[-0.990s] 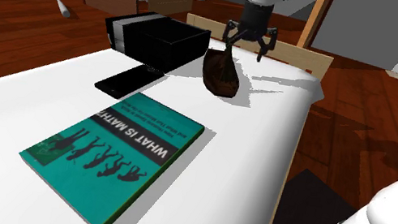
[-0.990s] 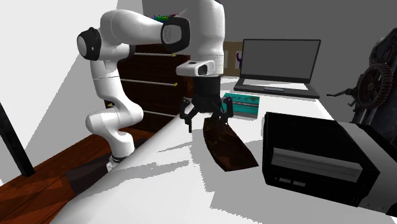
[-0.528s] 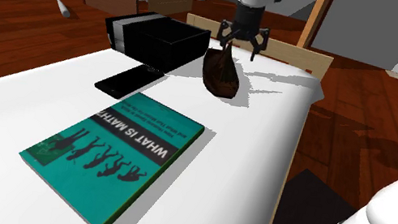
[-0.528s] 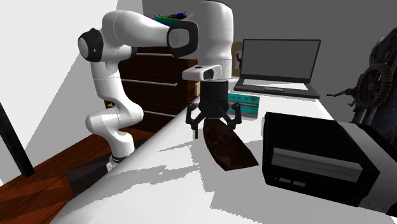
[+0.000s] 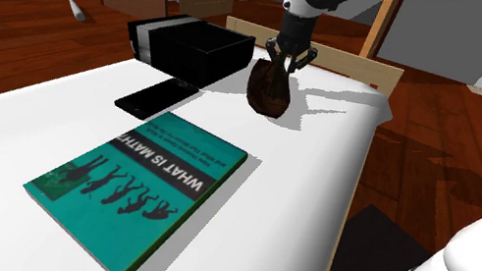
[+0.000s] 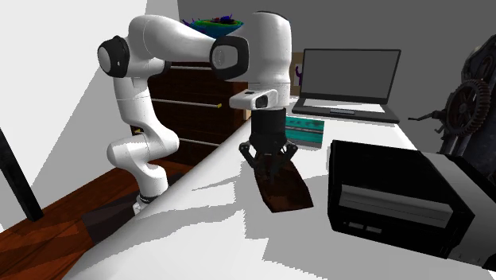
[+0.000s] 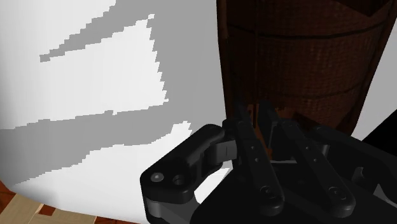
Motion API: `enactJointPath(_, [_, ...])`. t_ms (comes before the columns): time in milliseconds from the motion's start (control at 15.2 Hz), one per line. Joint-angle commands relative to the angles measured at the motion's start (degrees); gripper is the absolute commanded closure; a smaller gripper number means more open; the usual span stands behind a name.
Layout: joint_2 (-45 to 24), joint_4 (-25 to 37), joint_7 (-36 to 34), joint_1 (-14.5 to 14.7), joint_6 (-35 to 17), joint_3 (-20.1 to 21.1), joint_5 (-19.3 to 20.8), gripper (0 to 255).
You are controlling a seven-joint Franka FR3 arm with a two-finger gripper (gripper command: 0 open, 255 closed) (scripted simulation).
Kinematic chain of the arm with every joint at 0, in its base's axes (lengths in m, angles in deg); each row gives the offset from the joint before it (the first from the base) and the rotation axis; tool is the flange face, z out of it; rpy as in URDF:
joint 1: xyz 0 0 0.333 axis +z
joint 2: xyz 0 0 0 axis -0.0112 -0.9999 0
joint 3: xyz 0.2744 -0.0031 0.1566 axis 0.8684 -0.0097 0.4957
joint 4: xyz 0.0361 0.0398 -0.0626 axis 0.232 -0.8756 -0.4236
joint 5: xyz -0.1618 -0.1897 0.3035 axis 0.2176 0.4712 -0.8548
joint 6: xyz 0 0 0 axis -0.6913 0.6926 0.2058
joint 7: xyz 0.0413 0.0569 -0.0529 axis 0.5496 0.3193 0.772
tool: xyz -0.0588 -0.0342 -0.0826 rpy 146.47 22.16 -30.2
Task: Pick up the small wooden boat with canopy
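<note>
The dark brown wooden boat (image 5: 269, 89) lies on the white table (image 5: 323, 172) beside a black box, near the far edge. My gripper (image 5: 283, 59) points straight down over the boat's far end, its fingers drawn together on that end. From the second exterior view, the gripper (image 6: 270, 162) pinches the far tip of the boat (image 6: 286, 191). In the wrist view the two black fingers (image 7: 245, 137) stand close together with a sliver of the boat's ribbed brown hull (image 7: 299, 57) between them.
A black box (image 5: 188, 47) stands right beside the boat, with a flat black device (image 5: 151, 97) in front of it. A teal book (image 5: 136, 188) lies nearer the stand. An open laptop (image 6: 347, 83) sits beyond the boat. The table's far edge runs close behind the gripper.
The gripper has come down onto the boat's end and its fingers, spread wide a second ago, have closed together on it. The boat has hardly shifted.
</note>
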Motion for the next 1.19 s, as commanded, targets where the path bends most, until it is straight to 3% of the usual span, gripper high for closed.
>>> enactJointPath(0, [-0.17, -0.29, 0.02, 0.00, 0.33, 0.01, -0.01, 255])
enactJointPath(330, [0.05, -0.55, 0.19, -0.05, 0.24, -0.10, -0.09, 255])
enactJointPath(1122, [-1.26, 10.13, 0.87, -0.07, 9.66, 0.04, 0.19, 255])
